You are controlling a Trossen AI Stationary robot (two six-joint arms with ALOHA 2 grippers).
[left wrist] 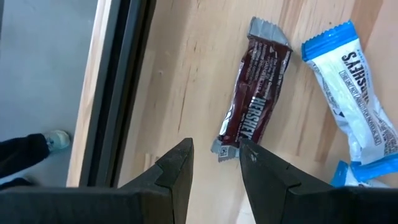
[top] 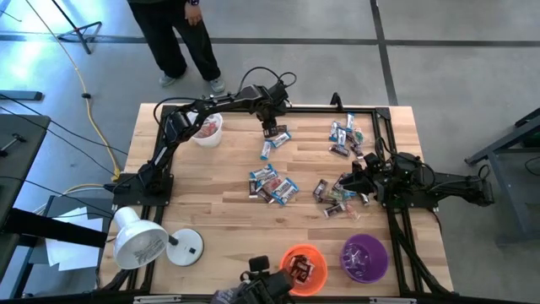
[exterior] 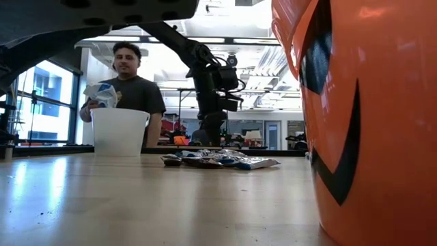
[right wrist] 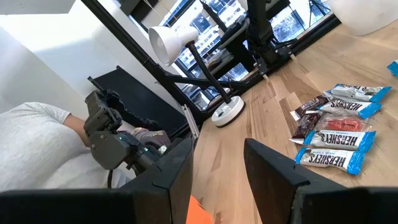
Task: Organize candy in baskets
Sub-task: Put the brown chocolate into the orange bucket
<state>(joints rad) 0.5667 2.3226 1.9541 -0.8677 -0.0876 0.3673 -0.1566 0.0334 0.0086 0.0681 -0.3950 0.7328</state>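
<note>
Left wrist view: left pincer [left wrist: 214, 163] released, empty, poised over counter [left wrist: 186, 81]; brown bar [left wrist: 253, 99] flat just ahead, end beside one fingertip. Likely light, crinkly, slippery; best pinched across middle. Right pincer [right wrist: 217, 165] released, idle.

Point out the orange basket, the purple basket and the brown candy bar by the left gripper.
Orange basket [top: 314, 257], high view, on its rim.
Purple basket [top: 364, 257], high view, on its inside wall.
Brown candy bar [left wrist: 255, 99], left wrist view, mid-wrapper.
Left gripper [left wrist: 214, 163], left wrist view, between the open fingertips.
</note>
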